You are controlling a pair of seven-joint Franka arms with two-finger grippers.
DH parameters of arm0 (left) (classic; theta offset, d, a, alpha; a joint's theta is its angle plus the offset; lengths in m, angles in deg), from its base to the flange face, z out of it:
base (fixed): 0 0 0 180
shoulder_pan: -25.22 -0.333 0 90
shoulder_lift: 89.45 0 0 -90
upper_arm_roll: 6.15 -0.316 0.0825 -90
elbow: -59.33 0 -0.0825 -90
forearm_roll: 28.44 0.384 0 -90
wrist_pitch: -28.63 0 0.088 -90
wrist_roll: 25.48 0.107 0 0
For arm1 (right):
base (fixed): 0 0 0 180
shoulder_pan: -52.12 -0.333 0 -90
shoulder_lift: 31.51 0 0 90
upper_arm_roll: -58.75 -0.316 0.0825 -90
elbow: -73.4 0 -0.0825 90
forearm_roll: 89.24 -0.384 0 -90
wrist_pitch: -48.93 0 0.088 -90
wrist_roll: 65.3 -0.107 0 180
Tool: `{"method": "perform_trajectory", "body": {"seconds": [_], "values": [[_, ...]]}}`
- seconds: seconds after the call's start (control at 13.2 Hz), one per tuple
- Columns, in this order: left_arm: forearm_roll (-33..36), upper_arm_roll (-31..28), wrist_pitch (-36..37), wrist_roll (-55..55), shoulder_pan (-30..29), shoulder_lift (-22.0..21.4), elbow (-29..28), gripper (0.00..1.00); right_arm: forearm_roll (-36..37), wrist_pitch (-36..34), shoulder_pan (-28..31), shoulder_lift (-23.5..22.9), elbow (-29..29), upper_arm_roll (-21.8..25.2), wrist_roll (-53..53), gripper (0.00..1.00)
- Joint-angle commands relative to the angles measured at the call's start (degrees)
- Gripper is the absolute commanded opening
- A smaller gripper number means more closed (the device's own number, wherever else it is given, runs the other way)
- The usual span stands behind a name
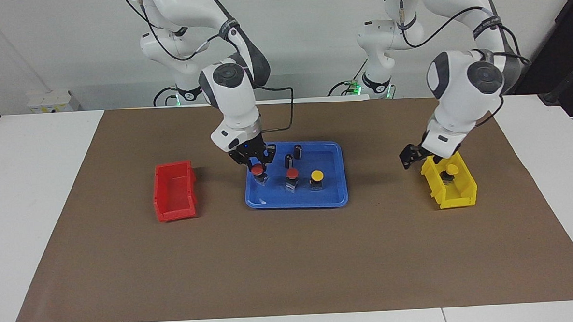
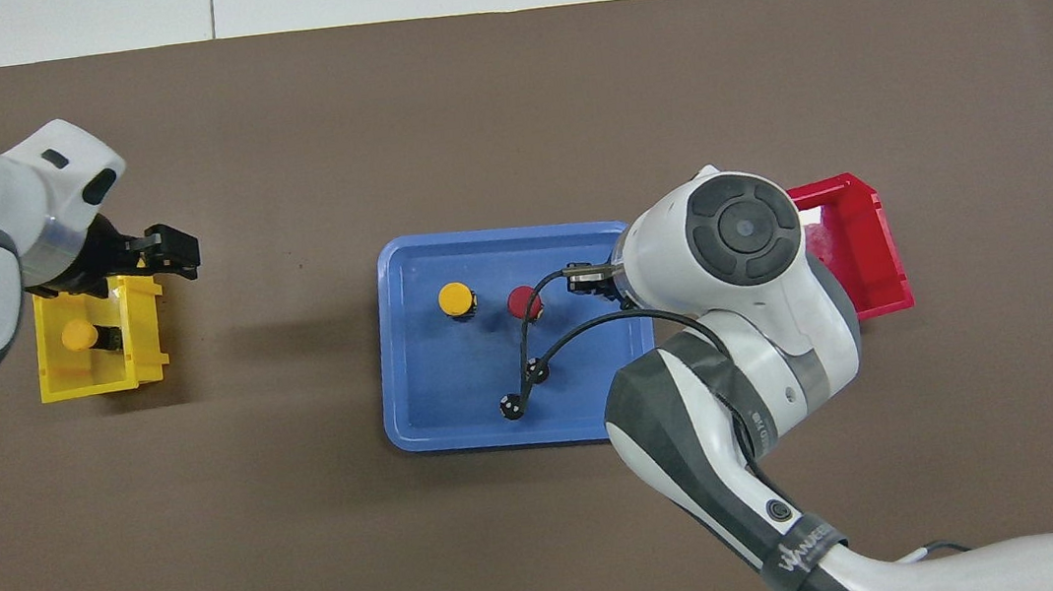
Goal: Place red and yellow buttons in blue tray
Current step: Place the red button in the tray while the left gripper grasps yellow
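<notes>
Desk (image 1: 290, 257) covered in brown paper carries a red bin (image 1: 174, 191) at the right arm's end, beside the blue tray (image 1: 296, 199). Right gripper (image 1: 256, 163) is well above the blue tray at the edge toward the red bin, its fingers closed around a red button (image 1: 258, 171) that is held up in the air. In the blue tray stand a second red button (image 1: 292, 175) and a yellow button (image 1: 317, 176), with two dark cylinders (image 1: 293, 156) nearer to the robots. Well apart from the blue tray, toward the left arm's end, a yellow bin (image 1: 449, 183) holds another yellow button (image 2: 79, 336). Left gripper (image 1: 412, 156) hangs over the yellow bin's rim; its fingers seem parted and hold nothing.
</notes>
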Motion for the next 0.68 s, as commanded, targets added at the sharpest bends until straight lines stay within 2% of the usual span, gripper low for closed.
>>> {"method": "perform_trajectory", "body": {"seconds": [0.0,0.15,0.23,0.3,0.38,0.45,0.53,0.61], "values": [[1.0,0.8,0.2,9.0,-6.1,0.1,0.0,1.00,0.0,1.3,-0.9,-1.6,-0.6,0.0,-1.4,0.29],[1.0,0.7,-3.0,10.3,-7.6,-0.1,-1.8,1.00,0.4,2.1,-0.9,-1.3,-2.0,0.0,-1.4,0.34],[1.0,0.7,-4.8,10.2,-7.7,-0.7,-3.4,0.98,0.5,2.1,-0.9,-1.2,-2.1,0.0,-1.3,0.42],[1.0,0.8,-5.7,10.5,-8.6,-1.5,-5.0,0.88,0.7,2.1,-0.8,-1.2,-2.2,0.0,-1.3,0.50],[1.0,0.8,-6.7,10.9,-9.1,-2.1,-6.6,0.81,0.7,2.2,-0.8,-1.2,-2.2,0.0,-1.3,0.52],[1.0,0.8,-7.6,12.7,-9.2,-2.6,-7.8,0.76,0.7,2.2,-0.8,-1.2,-2.2,0.0,-1.3,0.60],[1.0,0.7,-9.2,14.8,-9.5,-3.5,-9.9,0.72,0.8,2.0,-0.8,-1.3,-2.0,0.0,-1.3,0.73],[1.0,0.8,-11.1,15.1,-11.0,-4.0,-11.4,0.70,0.9,1.0,-0.8,-1.5,-0.6,0.0,-1.5,0.90]]}}
